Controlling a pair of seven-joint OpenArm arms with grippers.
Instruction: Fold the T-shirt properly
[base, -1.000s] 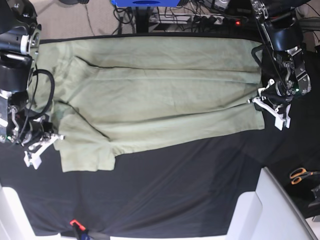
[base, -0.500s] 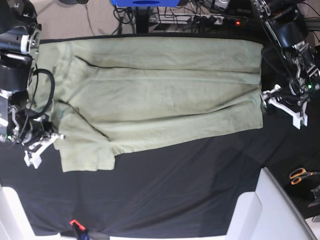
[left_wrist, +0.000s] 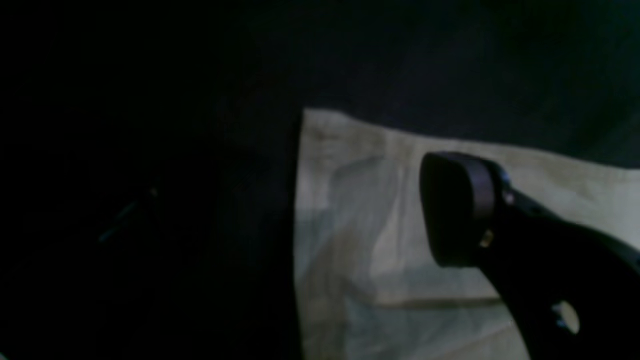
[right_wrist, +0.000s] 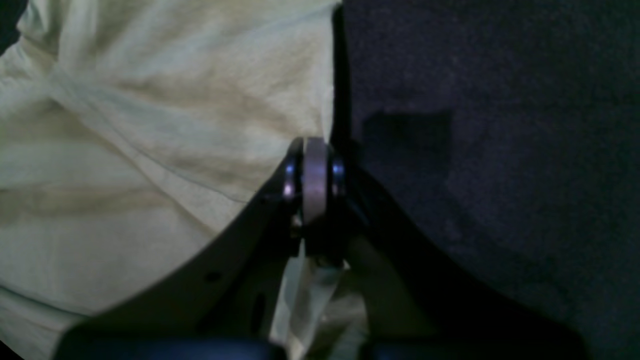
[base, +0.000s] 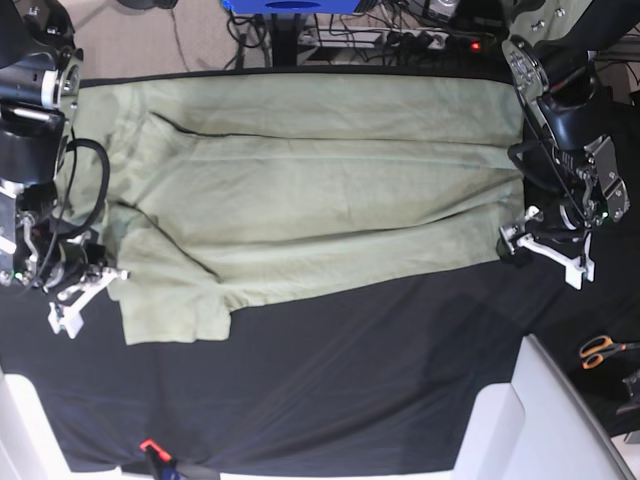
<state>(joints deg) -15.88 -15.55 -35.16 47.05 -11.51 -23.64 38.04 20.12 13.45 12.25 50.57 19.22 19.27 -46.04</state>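
Sage-green cotton T-shirt (base: 300, 190) hem corner, clamped a second ago, now released: left tool (base: 545, 248) spread apart beside it. Right tool (right_wrist: 314, 175) clamped on sleeve edge; fold pending.

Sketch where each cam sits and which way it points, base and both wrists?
Base: overhead, looking down on the pale sage-green cotton T-shirt spread on the black table cloth; both arms show, left gripper at its right, right gripper at its left.
Left wrist: on the left arm, facing the shirt's edge; one dark finger shows.
Right wrist: on the right arm, facing down; shut fingers pinch the shirt's edge.
Shared: all three see the shirt and cloth.
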